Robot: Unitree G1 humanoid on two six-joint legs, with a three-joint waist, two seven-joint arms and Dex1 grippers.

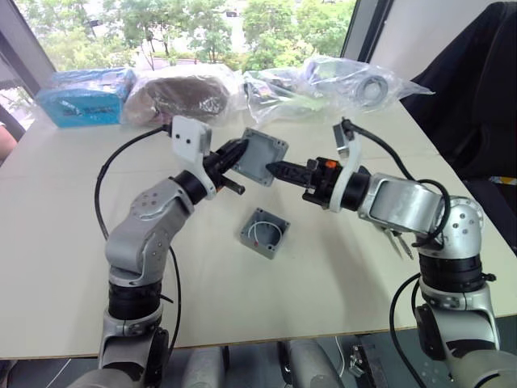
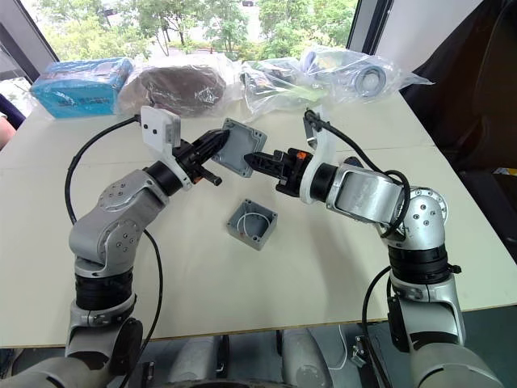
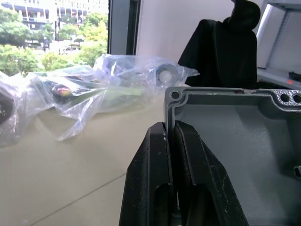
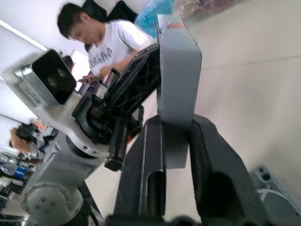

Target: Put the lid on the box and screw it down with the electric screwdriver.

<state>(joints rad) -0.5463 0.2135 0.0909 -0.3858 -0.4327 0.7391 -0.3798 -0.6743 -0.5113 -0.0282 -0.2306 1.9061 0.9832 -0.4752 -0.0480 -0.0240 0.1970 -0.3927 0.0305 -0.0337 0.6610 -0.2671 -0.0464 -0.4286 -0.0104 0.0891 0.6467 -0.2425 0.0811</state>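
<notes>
Gripping the lid [image 1: 262,157] from opposite edges, left tool [image 1: 239,156] and right tool [image 1: 277,169] both clamp it above the desk [image 1: 339,267]; box [image 1: 264,233] lies at 6 o'clock beneath.

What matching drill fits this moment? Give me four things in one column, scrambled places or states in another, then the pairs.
Things:
1. lid
2. box
3. left gripper
4. blue package

Places or states:
A. open on the table, white wire loop inside
B. at the table's far left corner
C. held in the air between both grippers
D. shut on the lid's edge

Pairs: 1-C, 2-A, 3-D, 4-B. The right gripper grips the lid's opposite edge.
</notes>
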